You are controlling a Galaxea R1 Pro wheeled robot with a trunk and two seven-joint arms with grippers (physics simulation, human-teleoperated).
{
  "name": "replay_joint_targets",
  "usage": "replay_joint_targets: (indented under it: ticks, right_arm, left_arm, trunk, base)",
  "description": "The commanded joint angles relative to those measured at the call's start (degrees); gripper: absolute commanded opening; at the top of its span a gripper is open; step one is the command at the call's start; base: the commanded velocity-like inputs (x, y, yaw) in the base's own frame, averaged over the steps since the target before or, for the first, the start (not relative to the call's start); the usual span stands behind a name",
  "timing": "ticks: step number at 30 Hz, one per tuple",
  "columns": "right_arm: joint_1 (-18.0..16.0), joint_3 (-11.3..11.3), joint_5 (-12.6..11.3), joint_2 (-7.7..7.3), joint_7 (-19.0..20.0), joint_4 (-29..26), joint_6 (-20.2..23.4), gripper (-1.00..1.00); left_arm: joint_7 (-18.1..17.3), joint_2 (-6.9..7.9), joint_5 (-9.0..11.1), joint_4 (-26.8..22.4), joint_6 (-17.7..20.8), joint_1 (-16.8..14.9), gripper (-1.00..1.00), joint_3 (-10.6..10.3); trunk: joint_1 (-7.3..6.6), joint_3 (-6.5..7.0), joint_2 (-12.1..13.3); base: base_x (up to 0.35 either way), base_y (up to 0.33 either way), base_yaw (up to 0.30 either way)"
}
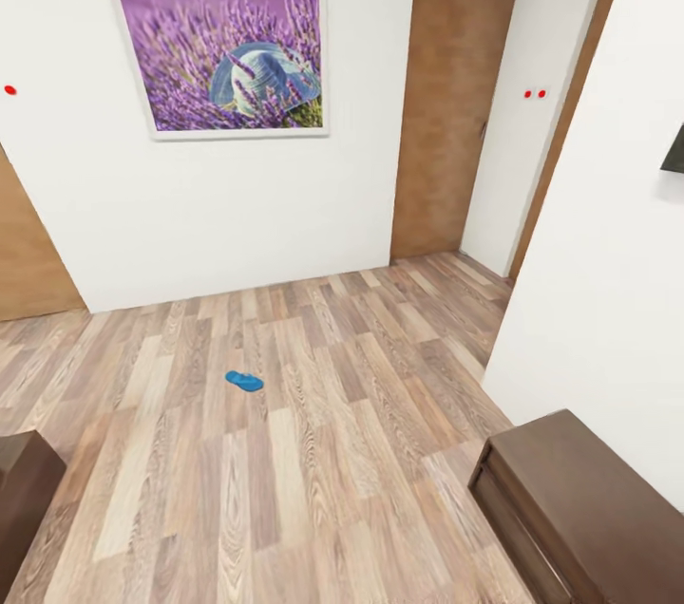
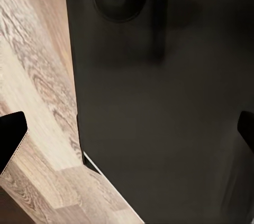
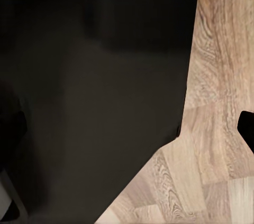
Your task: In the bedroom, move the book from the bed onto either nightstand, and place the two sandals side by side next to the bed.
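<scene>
Head view of a room interior, robot in transit. White matte walls (image 1: 218, 215) occupy 10 to 2 o'clock; they bound a floor (image 1: 313, 452) of wood-grain planks laid in staggered strips, pale beige to mid brown. A plain brown door (image 1: 451, 101) stands at 1 o'clock beside a recessed corner. A framed picture (image 1: 220, 48) of purple lavender around a blue hat hangs at 11 o'clock, square and white-bordered. A long low dark brown cabinet (image 1: 589, 509), glossy with drawer fronts, sits against the wall at 4 o'clock; it is judged to be the wall cabinet, not a nightstand. A dark brown furniture corner (image 1: 24, 500) enters at 8 o'clock; what it belongs to cannot be told. 1 bright blue sandal (image 1: 244, 382), flat and small, lies alone on open floor just left of centre, well apart from all furniture, so it is judged not yet placed.

Wrist views: each camera looks down past a smooth black robot body panel (image 2: 159, 108) to the planks, which suggests both arms hang stowed for driving. Dark fingertips (image 2: 11, 134) sit at opposite frame edges in both views, so both grippers stand spread apart and hold nothing.
</scene>
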Motion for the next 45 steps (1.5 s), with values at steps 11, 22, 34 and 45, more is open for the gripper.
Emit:
replay_joint_targets:
  ticks: [11, 22, 34, 45]
  right_arm:
    - [0.0, 0.1, 0.1, -0.03, 0.1, -0.4, -0.1, 1.00]
    - [0.0, 0.0, 0.1, -0.16, 0.1, -16.3, -0.7, 1.00]
    - [-0.1, -0.4, 0.0, -0.49, 0.5, -24.9, -0.8, 1.00]
    - [-0.1, -2.4, -0.7, -0.34, 0.4, -24.9, -0.8, 1.00]
  left_arm:
    - [0.0, -0.06, 0.0, -5.8, -6.6, 0.0, 1.00, 0.0]
    - [0.3, -0.33, 0.4, -24.5, -13.5, -0.1, 1.00, 0.1]
    - [0.3, -0.25, 0.8, -28.1, -13.7, -0.1, 1.00, 0.3]
    - [0.3, -0.25, 2.5, -28.0, -13.7, -0.1, 1.00, 0.3]
  trunk:
    - [0.00, -0.16, 0.0]
    - [0.00, -0.16, 0.0]
    - [0.00, -0.16, 0.0]
    - [0.00, -0.16, 0.0]
  base:
    - [0.000, 0.000, -0.111]
    - [0.000, 0.000, -0.001]
    - [0.000, 0.000, 0.000]
    - [0.000, 0.000, -0.010]
